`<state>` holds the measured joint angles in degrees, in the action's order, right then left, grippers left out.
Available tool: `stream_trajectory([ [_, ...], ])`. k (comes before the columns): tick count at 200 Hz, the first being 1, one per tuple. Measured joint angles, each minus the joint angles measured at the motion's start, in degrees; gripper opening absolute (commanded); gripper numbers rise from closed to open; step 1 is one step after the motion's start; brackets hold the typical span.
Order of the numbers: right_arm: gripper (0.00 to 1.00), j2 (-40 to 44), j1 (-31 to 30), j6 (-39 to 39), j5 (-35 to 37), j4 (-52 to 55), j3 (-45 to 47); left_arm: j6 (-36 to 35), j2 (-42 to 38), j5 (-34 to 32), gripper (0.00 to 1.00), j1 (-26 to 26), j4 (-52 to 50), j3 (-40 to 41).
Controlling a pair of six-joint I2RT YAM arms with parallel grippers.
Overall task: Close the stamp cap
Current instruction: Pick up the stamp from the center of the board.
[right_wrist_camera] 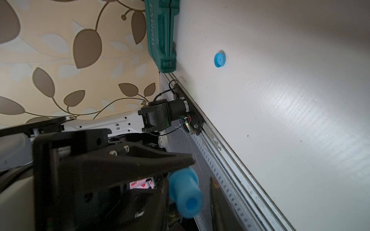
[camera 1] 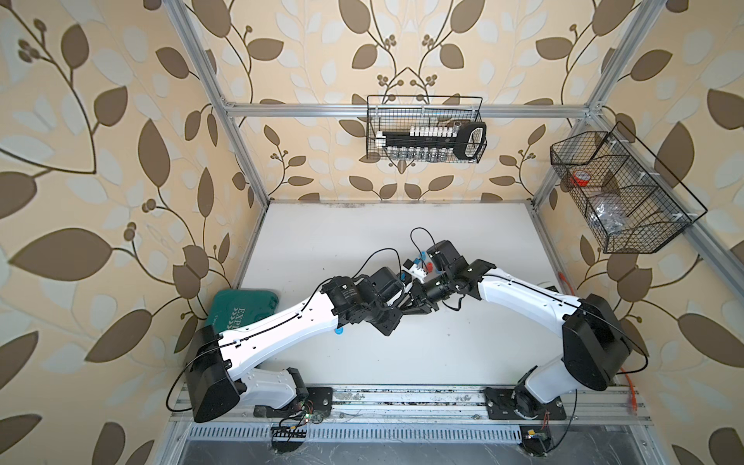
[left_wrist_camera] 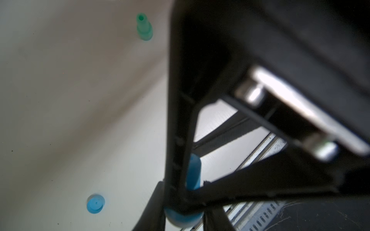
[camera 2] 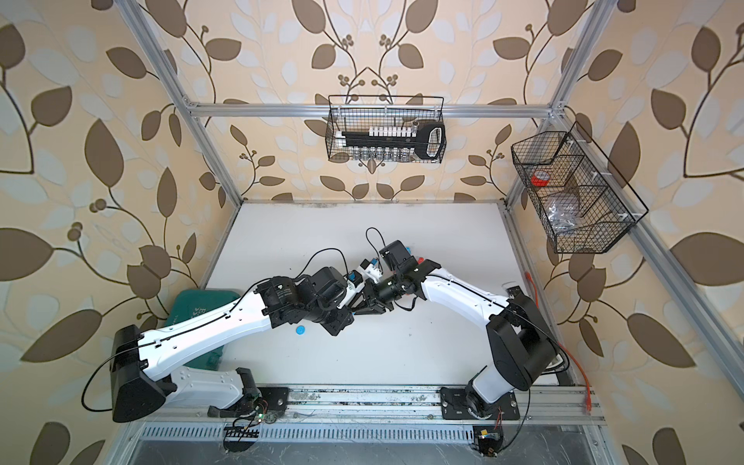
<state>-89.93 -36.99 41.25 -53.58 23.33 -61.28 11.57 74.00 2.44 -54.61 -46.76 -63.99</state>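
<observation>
Blue plastic is sitting pinched in my left gripper (left_wrist_camera: 183,217): its jaws are standing narrow, clamping the stamp (right_wrist_camera: 183,190). It is a smooth matte tube with a wider collar and a hollow open end, and it seems to be hanging clear of the table at mid-table. My right gripper (right_wrist_camera: 189,201) is straddling the same tube with its jaws partly apart. A gap is showing on one side, so I am judging that it is not gripping.

I am reading this as a handover or steadying hold, with capping not yet begun. The cap (camera 1: 339,331), a small blue disc with a dimple at its centre, is lying flat on the table (camera 1: 463,350). It is at about half past eight from my fingertips, near but apart.

Next I am needing one gripper free to fetch it, square it to the open end and press. A green tube (left_wrist_camera: 144,28) is sitting loose on the table, and a ribbed green case (camera 1: 241,314) is resting at nine o'clock.
</observation>
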Motion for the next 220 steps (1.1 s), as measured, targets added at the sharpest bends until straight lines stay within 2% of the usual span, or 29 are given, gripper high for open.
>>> stream_trajectory([
  [65,0.12,-0.2,-0.2,0.3,-0.9,-0.6,0.0,0.2,0.0,-0.2,0.22,-0.2,-0.3,0.0],
  [74,0.12,-0.2,-0.2,0.3,-1.0,-0.6,0.0,0.2,0.0,-0.5,0.30,-0.2,-0.3,0.0],
  [79,0.12,-0.2,-0.2,0.3,-1.0,-0.6,0.0,0.2,0.0,-0.8,0.38,-0.2,-0.3,0.0],
  [102,0.11,-0.2,-0.2,-0.4,-0.7,0.6,-0.3,0.7,0.0,-2.6,0.53,-0.2,-0.4,-0.3],
  [136,0.11,-0.2,1.0,-3.3,1.1,5.4,-3.4,1.0,-0.2,-5.7,0.59,-0.2,-1.1,-1.5],
  [171,0.11,-0.2,8.0,-9.2,4.2,13.8,-8.1,2.4,-3.6,-7.1,0.62,0.9,-3.0,-1.1],
  [189,0.11,-0.2,11.6,-12.9,7.5,19.4,-11.4,4.1,-7.3,-5.8,0.63,5.8,-3.3,0.5],
  [220,0.11,-0.1,13.7,-17.8,13.0,26.1,-14.9,8.5,-13.9,-4.4,0.65,23.1,-5.0,6.3],
])
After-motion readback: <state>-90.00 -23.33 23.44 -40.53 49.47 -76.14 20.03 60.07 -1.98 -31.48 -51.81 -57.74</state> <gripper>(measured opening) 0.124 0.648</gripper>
